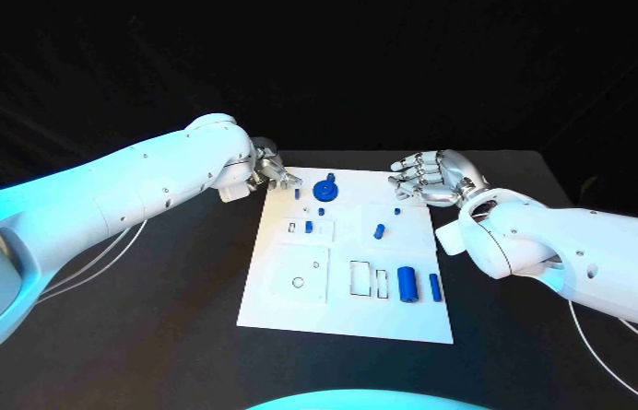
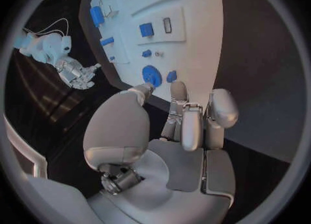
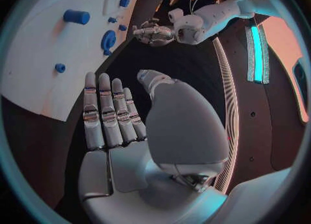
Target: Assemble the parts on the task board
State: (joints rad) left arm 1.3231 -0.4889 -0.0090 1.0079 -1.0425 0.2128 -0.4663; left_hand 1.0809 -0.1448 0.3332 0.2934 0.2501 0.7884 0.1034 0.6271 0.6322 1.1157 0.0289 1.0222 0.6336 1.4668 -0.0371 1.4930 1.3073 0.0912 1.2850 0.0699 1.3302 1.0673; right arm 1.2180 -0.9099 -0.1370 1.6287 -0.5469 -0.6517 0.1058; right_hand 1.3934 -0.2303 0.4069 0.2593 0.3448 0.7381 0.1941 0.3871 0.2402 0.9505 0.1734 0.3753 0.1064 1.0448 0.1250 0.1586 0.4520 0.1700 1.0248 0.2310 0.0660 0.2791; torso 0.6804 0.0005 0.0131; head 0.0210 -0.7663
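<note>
1. Black table [image 1: 159, 336] against a dark backdrop; white task board [image 1: 348, 313] lies in the middle of it, long side running away from the robot.
2. Left hand [image 1: 266, 172] sits at the board's far left corner, fingers loosely curled and apart. Left wrist view shows nothing between them; fingertips [image 2: 178, 90] hang over the board edge just short of the blue parts. Contact with the board: cannot tell.
3. Right hand [image 1: 432, 178] hovers off the board's far right corner, holding nothing. Right wrist view shows the fingers [image 3: 107, 110] straight and side by side, thumb set apart, over the dark table beside the board edge.
4. Nearest the left hand: small blue peg [image 1: 297, 191] and a blue round gear-like disc [image 1: 325, 189] at the board's far end, just beside each other.
5. Mid-board: tiny blue piece [image 1: 321, 212], a small blue block [image 1: 309, 227] on a raised white plate, and a short blue cylinder [image 1: 379, 231] towards the right side.
6. Near end, right half: two blue cylinders lying parallel along the board, a thick one [image 1: 407, 284] and a thinner one [image 1: 435, 287], just beside two rectangular slots [image 1: 360, 278].
7. Near end, left half: raised white square plate with a small round hole [image 1: 298, 282].
8. Both hands well apart, board's far end between them.
</note>
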